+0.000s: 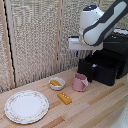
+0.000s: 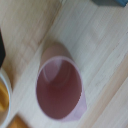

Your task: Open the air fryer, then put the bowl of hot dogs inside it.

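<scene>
- Table, light wood planks, carries everything; reed screen stands behind it.
- Air fryer, black, sits at the exterior view's right; drawer is pulled out toward the table's middle. Handle not discernible against the black front.
- White arm reaches in from the upper right and hangs above the table in front of the drawer.
- Tool: its lower end sits about, above the pink cup. Fingers visible in the exterior view; spread.
- Patterned plate, near the front left corner.
- Pink cup, upright, directly under the wrist camera, between drawer and bowl.
- Bowl, white, just left of the cup, apart from it, not held.
- Yellow block, in front of the bowl.
- Hot dogs, orange, inside the bowl.
</scene>
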